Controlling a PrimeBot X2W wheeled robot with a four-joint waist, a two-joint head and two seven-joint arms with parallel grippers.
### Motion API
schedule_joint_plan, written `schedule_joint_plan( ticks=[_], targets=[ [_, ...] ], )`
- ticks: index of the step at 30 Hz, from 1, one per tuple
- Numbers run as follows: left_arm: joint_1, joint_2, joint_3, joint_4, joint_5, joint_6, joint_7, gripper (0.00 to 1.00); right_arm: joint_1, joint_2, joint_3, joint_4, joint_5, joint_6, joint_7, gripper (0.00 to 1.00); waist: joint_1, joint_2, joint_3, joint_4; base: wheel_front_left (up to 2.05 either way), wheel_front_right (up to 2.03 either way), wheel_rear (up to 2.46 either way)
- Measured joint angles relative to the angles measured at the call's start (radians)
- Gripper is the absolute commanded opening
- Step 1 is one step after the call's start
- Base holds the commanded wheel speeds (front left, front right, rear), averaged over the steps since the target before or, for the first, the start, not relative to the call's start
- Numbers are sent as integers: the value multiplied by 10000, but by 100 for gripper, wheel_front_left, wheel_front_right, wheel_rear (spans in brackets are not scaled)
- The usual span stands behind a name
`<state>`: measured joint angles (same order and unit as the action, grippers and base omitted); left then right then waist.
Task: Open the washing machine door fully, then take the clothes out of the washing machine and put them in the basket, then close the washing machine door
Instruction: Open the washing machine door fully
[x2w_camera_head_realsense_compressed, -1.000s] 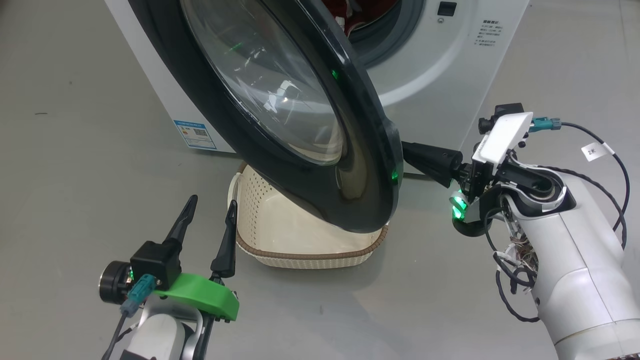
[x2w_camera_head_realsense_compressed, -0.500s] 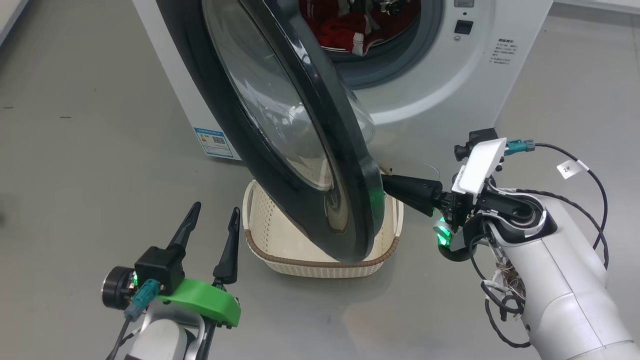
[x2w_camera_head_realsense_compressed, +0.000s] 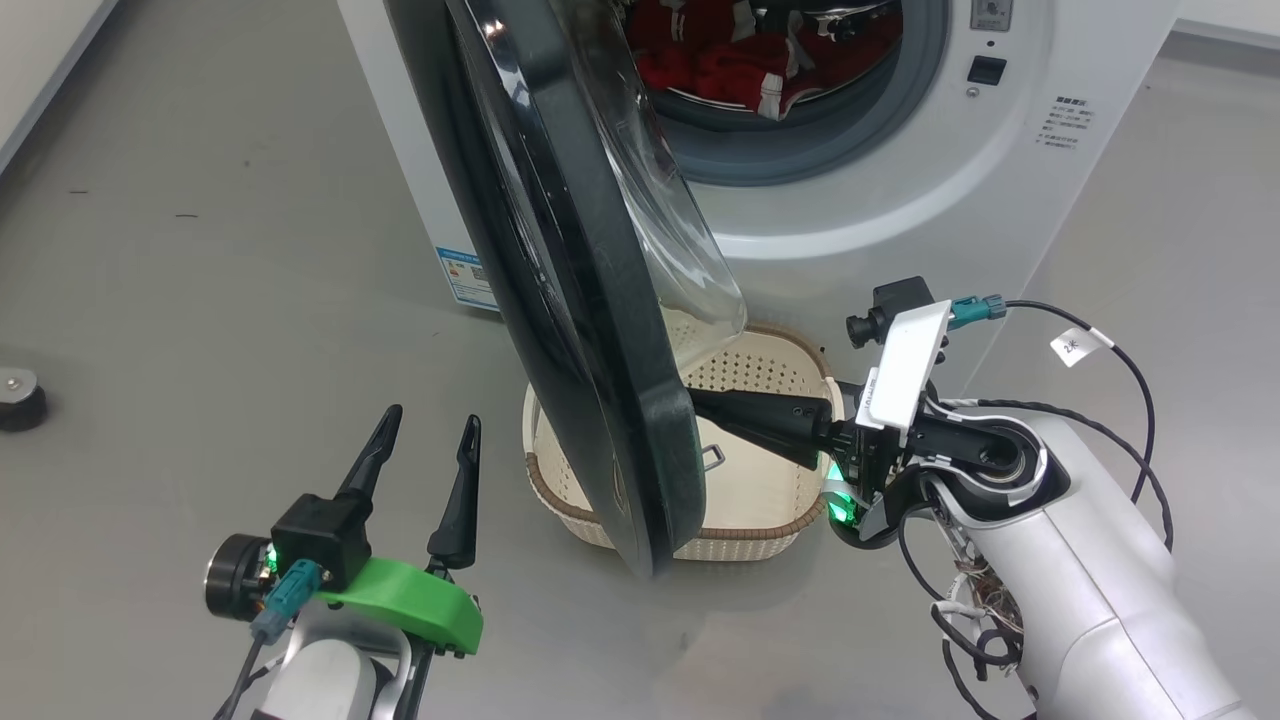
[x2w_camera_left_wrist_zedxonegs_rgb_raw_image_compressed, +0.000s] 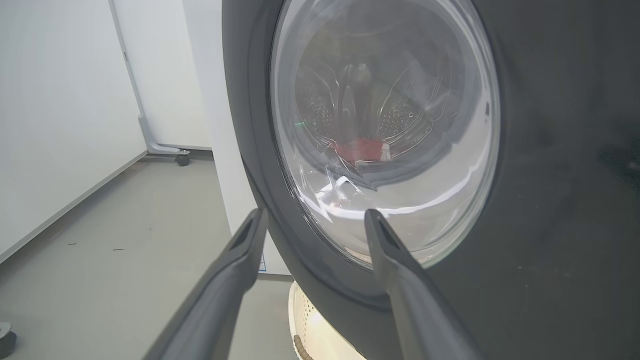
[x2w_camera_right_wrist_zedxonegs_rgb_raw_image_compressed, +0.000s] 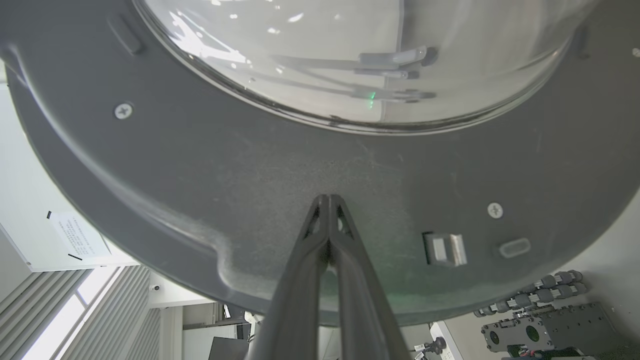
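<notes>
Grey floor (x2w_camera_head_realsense_compressed: 200, 300) spreads beneath everything, and at its far side stands the washing machine (x2w_camera_head_realsense_compressed: 900, 230), white, with a blue label (x2w_camera_head_realsense_compressed: 468, 278) low on its left corner. We see the washing machine door (x2w_camera_head_realsense_compressed: 560, 250) swung well out towards us. From the head view it is almost edge-on, its black rim slanting down to the near right and its glass bowl bulging towards the machine. The drum mouth is uncovered, and the clothes (x2w_camera_head_realsense_compressed: 720, 70) lie low inside it, red with white trim. The basket (x2w_camera_head_realsense_compressed: 775, 372) sits on the floor just in front of the machine, its left part behind the door's lower edge.

Our right tool (x2w_camera_right_wrist_zedxonegs_rgb_raw_image_compressed: 329, 199) is clenched, its two fingers pressed together. It reaches in from the right over the basket, and its tip touches the door's inner face on the dark rim below the glass, near a small metal latch piece (x2w_camera_right_wrist_zedxonegs_rgb_raw_image_compressed: 445, 249).

Our left tool (x2w_camera_head_realsense_compressed: 432, 415) is released, fingers spread, at the near left. It points at the door's outer face and is apart from it. Its wrist view shows the red clothes through the glass and a white wall (x2w_camera_left_wrist_zedxonegs_rgb_raw_image_compressed: 60, 125) on the left.
</notes>
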<state>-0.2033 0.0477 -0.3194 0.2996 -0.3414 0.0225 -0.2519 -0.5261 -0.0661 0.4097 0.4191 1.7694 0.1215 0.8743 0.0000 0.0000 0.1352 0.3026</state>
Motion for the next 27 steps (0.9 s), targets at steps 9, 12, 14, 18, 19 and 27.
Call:
schedule_joint_plan(
  ticks=[9,12,14,18,19,27],
  targets=[
    [8,-2,-40,0,-8,17,0,100,172,-10,504,-253,105,2,-240,0,0,0,-25,388,0,0,0],
    [17,-2,-38,-2,-17,19,0,100,211,-4,702,-309,150,2,-311,0,0,0,-36,504,0,0,0],
    [31,-2,-40,-2,-19,19,0,100,231,-4,809,-357,169,2,-366,0,0,0,-45,569,0,0,0],
    [96,-4,-21,-23,-23,90,0,100,236,-10,1034,-454,257,2,-522,0,0,0,-56,655,0,0,0],
    [118,-4,-19,-29,-36,90,0,100,235,-10,1083,-481,267,2,-543,0,0,0,-49,668,0,0,0],
    [150,-4,-15,-79,-61,117,0,100,235,-8,1310,-591,345,2,-809,0,0,0,-16,705,0,0,0]
  ],
)
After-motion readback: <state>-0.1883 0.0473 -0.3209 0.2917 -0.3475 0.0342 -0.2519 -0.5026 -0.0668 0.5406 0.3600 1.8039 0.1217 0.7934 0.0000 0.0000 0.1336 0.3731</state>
